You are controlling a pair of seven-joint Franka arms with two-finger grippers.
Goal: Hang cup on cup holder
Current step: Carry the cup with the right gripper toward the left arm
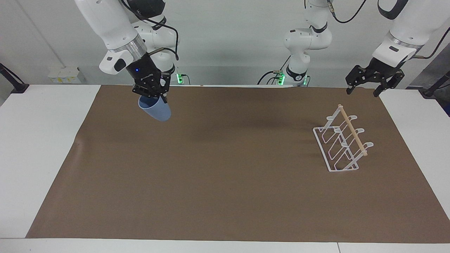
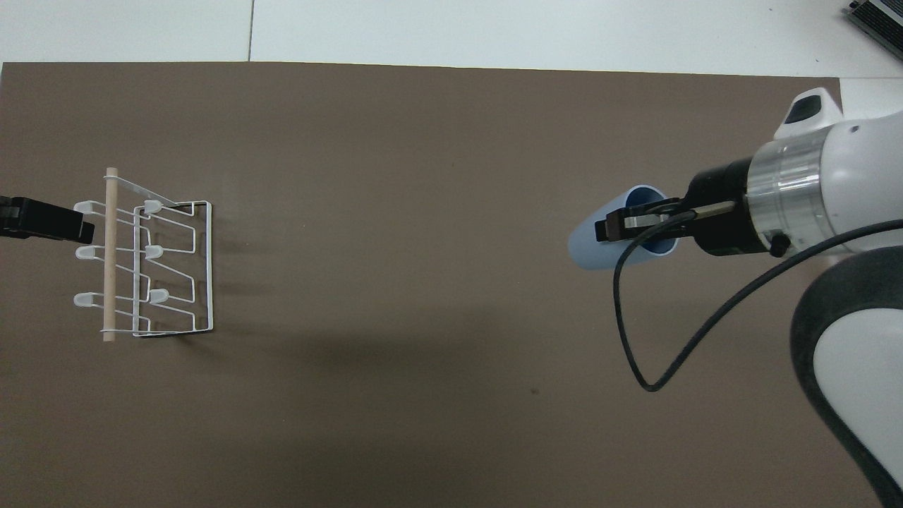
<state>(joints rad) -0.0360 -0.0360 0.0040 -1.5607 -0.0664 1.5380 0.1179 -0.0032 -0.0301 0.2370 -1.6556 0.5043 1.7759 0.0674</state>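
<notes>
We see the right gripper (image 1: pixel 157 98) in the air over the brown mat (image 1: pixel 225 182), toward the right arm's end of the table. Its jaws are clamped on the rim wall of the cup (image 1: pixel 156 109), one finger inside the mouth and one outside. The cup hangs tilted below the jaws, clear of the mat, its closed base pointing toward the table's middle. The cup holder (image 1: pixel 342 140) stands on the mat toward the left arm's end, well apart from the cup. The left gripper (image 1: pixel 362 90) waits in the air on the holder's dowel side, jaws spread and holding nothing. The mat covers most of a white table (image 1: pixel 38 140); a pale wall (image 1: pixel 228 35) rises at the robots' end. We count one cup, one holder with one wooden dowel (image 2: pixel 110 254) and six capped prongs, and two arms.
</notes>
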